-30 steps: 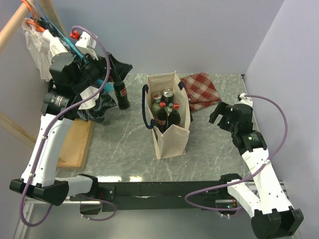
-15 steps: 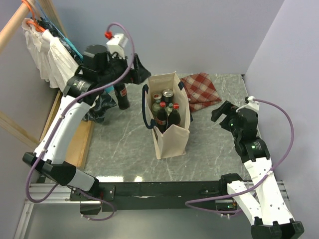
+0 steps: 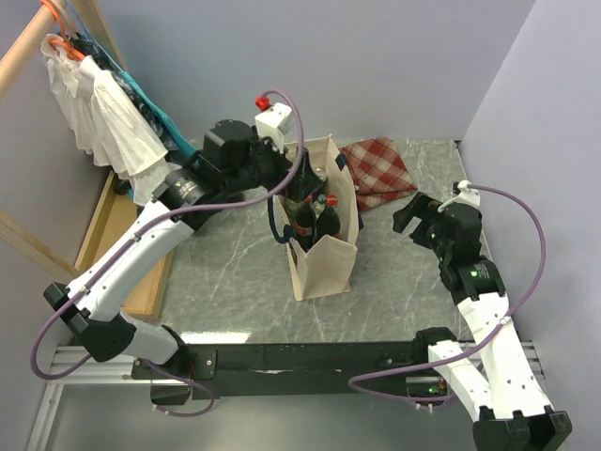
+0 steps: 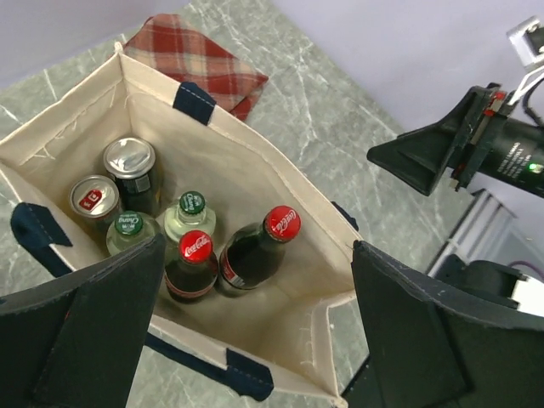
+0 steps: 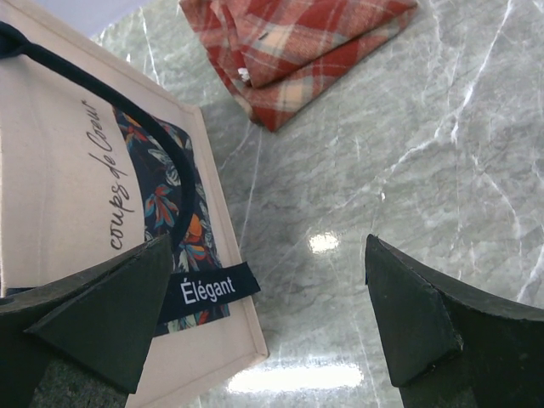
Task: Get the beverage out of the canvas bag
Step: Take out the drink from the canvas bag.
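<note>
Your left gripper [image 4: 258, 245] has swung over the tall cream canvas bag [image 4: 246, 161], jaws apart like the right gripper's [image 5: 268, 242], with the red-capped glass cola bottles [image 4: 197, 246] and metal cans [image 4: 129, 157] not yet lifted out.

A red checked cloth [image 3: 378, 169] lies folded on the marble table [image 3: 225, 272]; clothes [image 3: 103, 122] hang left.
</note>
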Controlling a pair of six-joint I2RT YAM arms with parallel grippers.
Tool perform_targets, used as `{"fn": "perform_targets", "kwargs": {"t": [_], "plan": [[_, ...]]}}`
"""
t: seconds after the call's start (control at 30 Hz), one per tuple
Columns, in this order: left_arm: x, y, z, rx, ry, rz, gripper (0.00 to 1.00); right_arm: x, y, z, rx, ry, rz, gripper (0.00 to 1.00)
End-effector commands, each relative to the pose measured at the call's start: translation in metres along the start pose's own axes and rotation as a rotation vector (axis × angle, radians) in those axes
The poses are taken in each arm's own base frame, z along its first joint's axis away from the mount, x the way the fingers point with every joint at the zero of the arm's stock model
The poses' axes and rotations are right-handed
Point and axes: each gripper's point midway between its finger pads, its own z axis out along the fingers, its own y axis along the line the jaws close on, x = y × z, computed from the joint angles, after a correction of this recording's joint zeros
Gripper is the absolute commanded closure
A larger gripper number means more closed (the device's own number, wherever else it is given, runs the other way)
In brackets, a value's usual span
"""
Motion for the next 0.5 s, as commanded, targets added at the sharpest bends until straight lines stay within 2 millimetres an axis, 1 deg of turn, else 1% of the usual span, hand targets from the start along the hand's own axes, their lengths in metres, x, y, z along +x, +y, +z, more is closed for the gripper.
{"fn": "perform_targets", "kwargs": {"t": [0.0,0.03,0.07,0.1,0.17,0.2,0.3,0.37,0.4,0.47], "plan": [[-0.001,-0.01,0.01,-0.063,-0.054,0.064,0.04,-0.002,0.003,0.001,-0.019,-0.004,-0.021,0.0],[0.0,-0.006,0.013,-0.107,-0.061,0.071,0.04,-0.002,0.004,0.001,-0.021,-0.004,-0.022,0.0],[0.003,-0.009,0.019,-0.111,-0.057,0.081,0.04,-0.001,0.005,0.001,-0.029,0.001,-0.022,0.0],[0.006,-0.017,0.022,-0.101,-0.051,0.095,0.03,-0.001,0.004,0.002,-0.028,0.003,-0.025,0.0],[0.008,-0.018,0.029,-0.121,-0.043,0.107,0.04,-0.001,0.003,0.002,-0.022,0.004,-0.024,0.0],[0.012,-0.023,0.032,-0.114,-0.033,0.116,0.04,-0.001,0.002,0.002,-0.016,0.003,-0.025,0.0],[0.02,-0.029,0.041,-0.116,-0.01,0.133,0.04,-0.001,0.0,0.001,-0.004,0.0,-0.029,0.0],[0.026,-0.027,0.048,-0.133,0.007,0.138,0.04,-0.001,-0.001,0.001,0.0,0.0,-0.032,0.0],[0.028,-0.03,0.049,-0.133,0.013,0.145,0.04,0.0,-0.002,0.002,0.004,0.003,-0.033,0.0],[0.032,-0.027,0.054,-0.157,0.025,0.152,0.04,0.001,-0.002,0.003,0.003,0.009,-0.034,0.0]]}}
